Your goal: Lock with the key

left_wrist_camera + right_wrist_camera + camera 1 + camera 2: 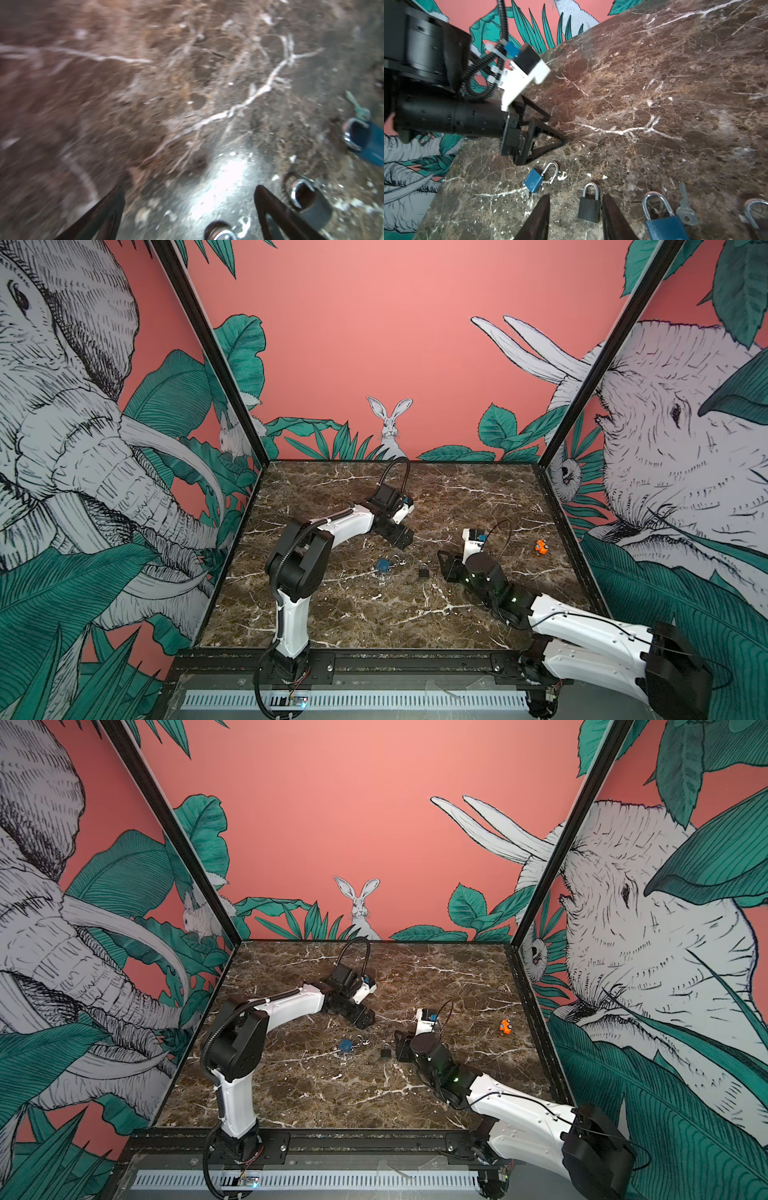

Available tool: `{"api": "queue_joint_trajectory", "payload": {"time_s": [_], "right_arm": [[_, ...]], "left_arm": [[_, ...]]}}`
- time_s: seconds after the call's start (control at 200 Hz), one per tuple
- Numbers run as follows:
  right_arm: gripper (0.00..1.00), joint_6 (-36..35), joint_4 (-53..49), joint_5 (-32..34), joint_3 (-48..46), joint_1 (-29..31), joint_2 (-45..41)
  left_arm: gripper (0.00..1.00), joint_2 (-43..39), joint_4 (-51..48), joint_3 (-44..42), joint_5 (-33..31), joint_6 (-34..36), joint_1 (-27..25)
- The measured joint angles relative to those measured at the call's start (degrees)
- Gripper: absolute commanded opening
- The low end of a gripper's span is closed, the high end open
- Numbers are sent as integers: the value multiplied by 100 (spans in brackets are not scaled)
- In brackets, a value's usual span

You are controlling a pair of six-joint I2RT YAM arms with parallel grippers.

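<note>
Near the brown marble table's (374,614) middle sits our open-shackled blue padlock (381,565) — left gripper (188,188) spread wide, right gripper (576,196) half-spread in the air, short of a shut black padlock (588,207), pinching nothing. Closing now, we'd grab only air.

A small orange object (541,547) lies on the dark marble bench (374,614), near its right edge, between jungle-print walls (395,344).
</note>
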Motion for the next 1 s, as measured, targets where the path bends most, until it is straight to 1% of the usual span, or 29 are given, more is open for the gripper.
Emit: {"api": "queue_joint_trajectory", "payload": {"time_s": [0.1, 0.165, 0.24, 0.345, 0.435, 0.485, 0.635, 0.795, 1.0], "right_arm": [[40, -68, -273, 2, -15, 2, -87], [40, -87, -393, 0, -17, 2, -125], [39, -96, -468, -2, -17, 2, -131], [38, -109, -483, -33, -20, 2, -109], [37, -109, -417, -70, -52, 2, -55], [37, -109, -393, -101, -92, 2, -11], [37, -109, -389, -151, -120, 2, 87], [36, -109, -372, -153, -120, 2, 79], [36, -107, -369, -153, -120, 2, 61]], "left_arm": [[97, -706, 232, -750, -483, -365, 0], [97, -1137, 280, -1154, -603, -555, 0], [97, -1445, 254, -1381, -658, -741, -4], [89, -1655, 236, -1545, -688, -946, -15], [79, -1683, 225, -1655, -708, -1021, -48], [76, -1679, 199, -1698, -723, -1067, -92], [75, -1602, 68, -1670, -798, -1095, -339], [75, -1296, -129, -1532, -883, -1075, -619], [75, -1093, -398, -1443, -1005, -1058, -769]]}}
